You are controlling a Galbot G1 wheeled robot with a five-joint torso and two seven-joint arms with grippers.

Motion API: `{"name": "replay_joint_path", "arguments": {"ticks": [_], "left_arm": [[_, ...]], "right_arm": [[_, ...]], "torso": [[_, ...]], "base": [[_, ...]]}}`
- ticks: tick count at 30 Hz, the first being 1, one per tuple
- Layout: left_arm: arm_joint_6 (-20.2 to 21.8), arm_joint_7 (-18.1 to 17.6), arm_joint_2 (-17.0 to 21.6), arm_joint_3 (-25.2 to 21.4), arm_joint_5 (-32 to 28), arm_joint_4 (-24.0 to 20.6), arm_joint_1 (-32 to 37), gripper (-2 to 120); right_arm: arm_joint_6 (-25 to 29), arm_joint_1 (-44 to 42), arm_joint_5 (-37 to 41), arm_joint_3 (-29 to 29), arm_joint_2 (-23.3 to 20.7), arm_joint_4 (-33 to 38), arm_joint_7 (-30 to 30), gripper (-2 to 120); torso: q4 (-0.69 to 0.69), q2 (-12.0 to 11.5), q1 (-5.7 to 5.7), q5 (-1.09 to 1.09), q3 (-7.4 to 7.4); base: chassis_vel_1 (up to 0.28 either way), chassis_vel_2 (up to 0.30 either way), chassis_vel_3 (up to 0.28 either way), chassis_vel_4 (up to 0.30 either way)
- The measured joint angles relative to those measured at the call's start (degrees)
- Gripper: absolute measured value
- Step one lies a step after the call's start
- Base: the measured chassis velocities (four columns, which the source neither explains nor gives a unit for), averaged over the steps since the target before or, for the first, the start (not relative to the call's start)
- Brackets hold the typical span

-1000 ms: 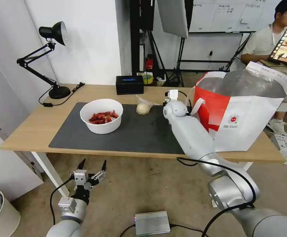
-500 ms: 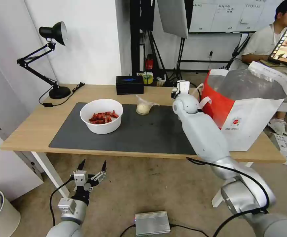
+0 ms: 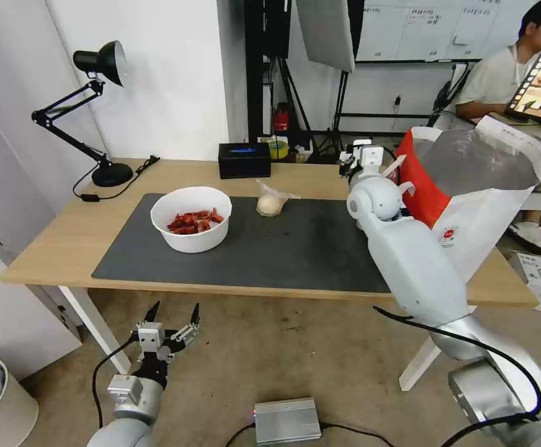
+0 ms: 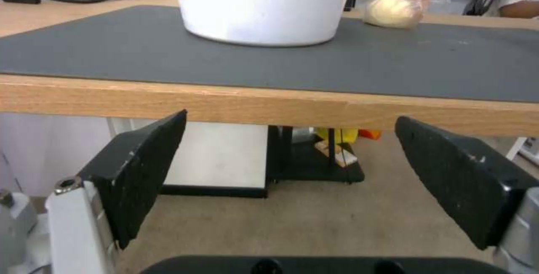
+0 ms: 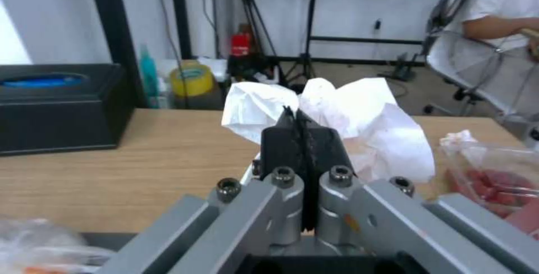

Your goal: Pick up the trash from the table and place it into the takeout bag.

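My right gripper (image 5: pixel 296 116) is shut on a crumpled white tissue (image 5: pixel 359 114). It hangs over the back of the table (image 3: pixel 66 242), right beside the left rim of the takeout bag (image 3: pixel 487 186). A clear clamshell tray with red bits (image 5: pixel 494 177) lies just beside it. On the dark mat stand the white bowl of red shell scraps (image 3: pixel 191 218) and a small clear bag with a whitish lump (image 3: pixel 272 202). My left gripper (image 3: pixel 172 313) waits open, low in front of the table edge, facing the bowl (image 4: pixel 264 4).
A black box (image 3: pixel 244 159) and a black desk lamp (image 3: pixel 100 112) stand along the table's back edge. On the floor are a white bin (image 3: pixel 0 397), a silver box (image 3: pixel 287 420) and a carton (image 3: pixel 540 276). A person sits behind the bag.
My right arm has swung right and back, from the mat's right part to the bag's rim. The bag has shifted and leaned to the right. The left arm has stayed still.
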Motion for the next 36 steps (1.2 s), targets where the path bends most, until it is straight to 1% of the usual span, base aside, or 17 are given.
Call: {"name": "replay_joint_path", "arguments": {"ticks": [5, 13, 19, 28, 36], "left_arm": [[-0.02, 0.00, -0.53, 0.08, 0.38, -0.17, 0.08, 100], [-0.06, -0.01, -0.81, -0.17, 0.71, -0.50, 0.66, 100], [-0.21, 0.00, -1.16, -0.41, 1.03, -0.77, 1.14, 100], [-0.23, 0.00, -1.29, -0.72, 1.09, -1.29, 1.43, 100], [-0.23, -0.01, -1.35, -1.05, 1.06, -1.63, 1.73, 100]], "right_arm": [[0.52, -0.59, 2.61, 0.19, -0.72, 1.89, -0.99, 0], [1.61, -1.12, 3.99, 0.44, -1.50, 3.99, -2.31, 0], [4.21, -1.58, 5.15, 0.34, -2.32, 6.38, -4.62, 0], [5.65, -1.77, 5.70, 0.21, -4.31, 10.11, -5.16, 0], [6.18, -0.53, 6.75, -0.58, -4.63, 11.14, -5.75, 0]], "torso": [[0.00, 0.00, 0.00, 0.00, 0.00], [0.01, 0.00, 0.00, 0.00, 0.00], [0.00, 0.00, 0.00, 0.00, 0.00], [0.00, 0.00, 0.00, -0.01, 0.00], [0.00, 0.00, 0.00, 0.00, 0.00]], "base": [[0.000, 0.000, 0.000, 0.000], [0.000, 0.000, 0.000, 0.000], [0.000, 0.000, 0.000, 0.000], [0.000, 0.000, 0.000, 0.000], [0.000, 0.000, 0.000, 0.000]]}}
